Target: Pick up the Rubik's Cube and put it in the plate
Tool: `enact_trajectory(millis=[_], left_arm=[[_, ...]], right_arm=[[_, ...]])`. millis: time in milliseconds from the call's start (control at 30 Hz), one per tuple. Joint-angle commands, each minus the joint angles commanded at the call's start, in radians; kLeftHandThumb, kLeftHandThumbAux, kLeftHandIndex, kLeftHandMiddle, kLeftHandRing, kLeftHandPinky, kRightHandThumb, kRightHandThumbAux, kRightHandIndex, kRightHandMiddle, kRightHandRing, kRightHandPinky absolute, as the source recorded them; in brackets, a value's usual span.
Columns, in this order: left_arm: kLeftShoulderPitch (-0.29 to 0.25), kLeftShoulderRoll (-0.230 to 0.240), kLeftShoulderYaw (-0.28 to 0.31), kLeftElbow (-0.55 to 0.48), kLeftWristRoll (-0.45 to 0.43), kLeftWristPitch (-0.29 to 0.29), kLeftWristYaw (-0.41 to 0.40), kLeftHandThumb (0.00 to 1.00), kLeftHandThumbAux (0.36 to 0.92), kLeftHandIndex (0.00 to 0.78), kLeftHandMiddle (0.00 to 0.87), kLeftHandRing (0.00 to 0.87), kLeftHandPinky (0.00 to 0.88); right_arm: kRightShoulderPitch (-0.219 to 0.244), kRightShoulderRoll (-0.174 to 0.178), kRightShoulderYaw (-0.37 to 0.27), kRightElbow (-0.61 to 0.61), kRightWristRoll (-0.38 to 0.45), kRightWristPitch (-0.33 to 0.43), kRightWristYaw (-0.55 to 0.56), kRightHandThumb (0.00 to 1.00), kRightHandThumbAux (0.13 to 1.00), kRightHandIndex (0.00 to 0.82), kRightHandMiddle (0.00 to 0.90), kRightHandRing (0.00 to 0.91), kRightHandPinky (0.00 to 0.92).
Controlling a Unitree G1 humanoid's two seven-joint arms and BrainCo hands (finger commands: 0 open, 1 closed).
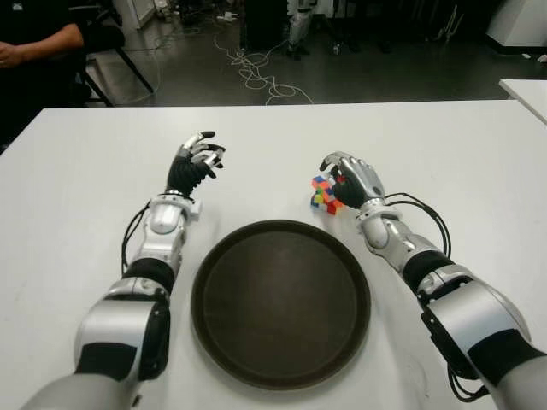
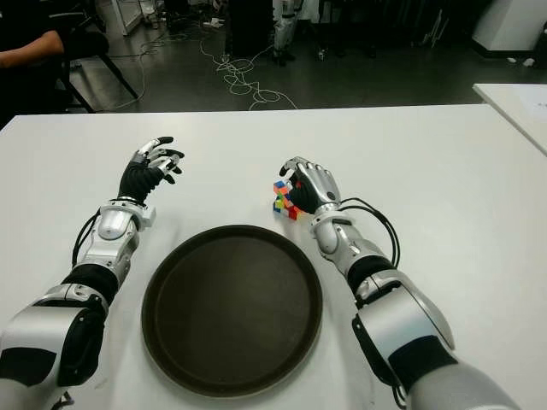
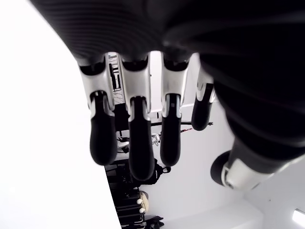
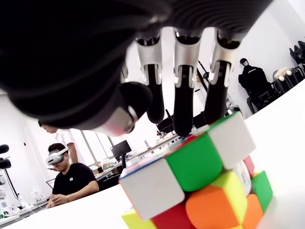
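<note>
Reaching right hand (image 1: 349,181) over Rubik's Cube (image 1: 323,194).

Multicolour Rubik's Cube (image 1: 323,194) on table, beyond empty dark plate (image 1: 281,304).

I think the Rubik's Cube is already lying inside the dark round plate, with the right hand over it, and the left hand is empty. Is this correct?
Not quite. The Rubik's Cube is not in the plate; it sits on the white table beyond the plate's rim, as the left eye view shows. The right hand is over it, and the left hand is empty.
</note>
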Motion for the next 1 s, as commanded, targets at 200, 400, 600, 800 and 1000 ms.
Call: enact_trajectory(millis=[200, 400, 600, 800, 1000], left_arm=[[-0.001, 0.001, -0.002, 0.002, 0.004, 0.0, 0.003, 0.255, 0.638, 0.202, 0.374, 0.483, 0.558], [-0.002, 0.002, -0.002, 0.003, 0.002, 0.003, -0.002, 0.268, 0.638, 0.201, 0.365, 0.479, 0.551], [-0.004, 0.001, 0.004, 0.004, -0.006, 0.004, -0.014, 0.277, 0.635, 0.206, 0.366, 0.475, 0.548], [-0.006, 0.001, 0.006, 0.003, -0.009, 0.008, -0.015, 0.26, 0.632, 0.208, 0.361, 0.47, 0.54], [-0.005, 0.002, 0.005, 0.003, -0.008, 0.01, -0.013, 0.255, 0.643, 0.213, 0.369, 0.479, 0.549]], right_arm=[[0.0, 0.0, -0.001, 0.0, -0.002, 0.001, -0.004, 0.833, 0.694, 0.394, 0.463, 0.433, 0.509], [-0.004, -0.001, 0.006, 0.003, -0.008, 0.015, 0.015, 0.774, 0.713, 0.385, 0.393, 0.356, 0.424], [-0.012, 0.0, 0.016, 0.009, -0.013, 0.054, 0.07, 0.677, 0.742, 0.393, 0.249, 0.264, 0.321], [-0.018, 0.002, 0.023, 0.01, -0.015, 0.09, 0.109, 0.218, 0.769, 0.229, 0.174, 0.184, 0.206], [-0.02, 0.003, 0.028, 0.008, -0.015, 0.112, 0.119, 0.023, 0.764, 0.149, 0.144, 0.149, 0.152]])
